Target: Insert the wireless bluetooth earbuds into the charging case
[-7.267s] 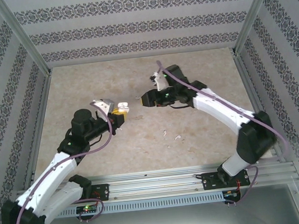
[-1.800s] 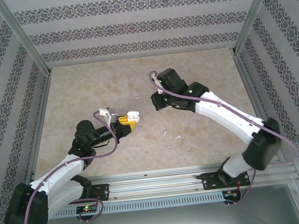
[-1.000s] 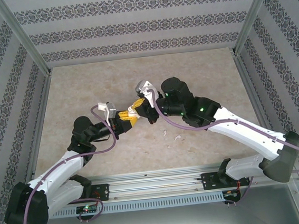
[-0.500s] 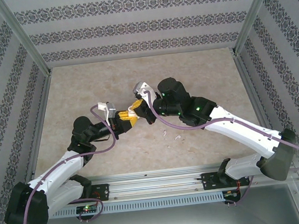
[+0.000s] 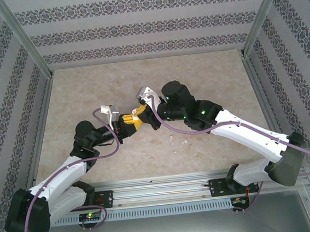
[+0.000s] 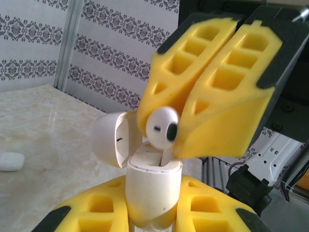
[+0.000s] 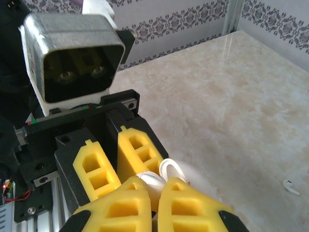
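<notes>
My left gripper [image 6: 153, 209] is shut on the white charging case [image 6: 153, 186], held upright above the table with its lid [image 6: 110, 139] flipped open to the left. My right gripper [image 7: 154, 205] is shut on one white earbud [image 6: 161, 126], whose stem reaches down into the case's open top. In the top view the two grippers meet tip to tip, left gripper [image 5: 128, 123] against right gripper [image 5: 145, 115], with the case [image 5: 137, 113] between them. Two more earbuds [image 5: 171, 138] [image 5: 184, 142] lie on the table near the right arm.
The beige marble table [image 5: 87, 95] is walled in by patterned panels and metal posts. A small white object [image 6: 10, 161] lies on the table off to the left in the left wrist view. One loose earbud [image 7: 290, 187] lies at the right edge of the right wrist view.
The right gripper swung in from the back right with the earbud and met the case. Over the last second it only edged slightly left; the left arm held still.
</notes>
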Robot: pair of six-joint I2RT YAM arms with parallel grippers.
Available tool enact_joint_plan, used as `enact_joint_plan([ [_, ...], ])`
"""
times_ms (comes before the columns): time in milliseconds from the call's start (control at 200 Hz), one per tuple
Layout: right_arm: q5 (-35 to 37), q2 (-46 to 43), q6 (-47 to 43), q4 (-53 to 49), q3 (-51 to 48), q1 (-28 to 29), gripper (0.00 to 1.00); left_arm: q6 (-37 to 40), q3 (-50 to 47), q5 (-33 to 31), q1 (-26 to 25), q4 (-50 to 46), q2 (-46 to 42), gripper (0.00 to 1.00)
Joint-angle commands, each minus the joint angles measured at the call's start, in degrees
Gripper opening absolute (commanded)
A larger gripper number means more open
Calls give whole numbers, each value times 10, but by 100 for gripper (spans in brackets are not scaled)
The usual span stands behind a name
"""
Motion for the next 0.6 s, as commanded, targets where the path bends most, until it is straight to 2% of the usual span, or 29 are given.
enact_joint_plan([
  [0,-18,12,-11,-8,3,6,7,-7,23,13,-2,44,-8,0],
  [135,-27,17,-6,-10,6,6,12,-7,23,13,-2,44,-8,0],
  [270,-24,19,6,-16,15,7,26,-5,21,10,-3,42,-9,0],
  [480,-1,18,38,-30,42,6,41,0,20,6,-2,35,-9,0],
  [595,6,20,55,-39,58,6,45,7,18,2,-2,24,-13,0],
])
